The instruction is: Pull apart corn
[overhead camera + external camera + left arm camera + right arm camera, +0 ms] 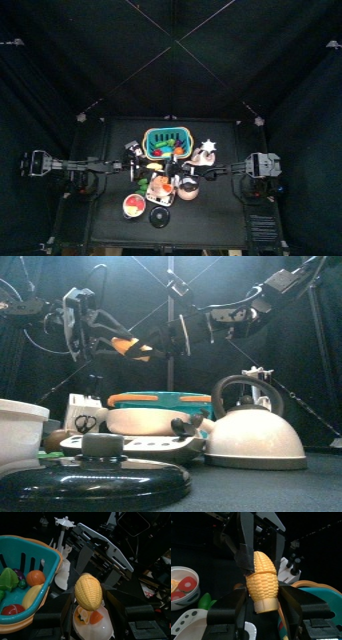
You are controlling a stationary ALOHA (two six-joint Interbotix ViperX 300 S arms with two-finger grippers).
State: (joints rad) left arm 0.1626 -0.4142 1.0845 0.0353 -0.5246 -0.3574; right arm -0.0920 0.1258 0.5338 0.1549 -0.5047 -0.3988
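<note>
The corn [262, 582] is a bright yellow toy cob held in the air above the table, between both arms. My right gripper [264, 604] has its jaws closed against the cob's pale blunt end. My left gripper [89, 609] grips the cob [87, 592] from the other side, its black fingers [246, 559] pressing the pointed half. The cob still shows as one piece with a seam around its middle. In the front view the corn [131, 346] hangs between the two arms, above the basket.
A teal basket [50, 552] of toy vegetables stands beneath, at the table's back [170, 134]. At the front are a white kettle [254, 436], a black pan lid [94, 471] and a white bowl [190, 573] holding a red fruit slice. A pan [93, 629] lies under the corn.
</note>
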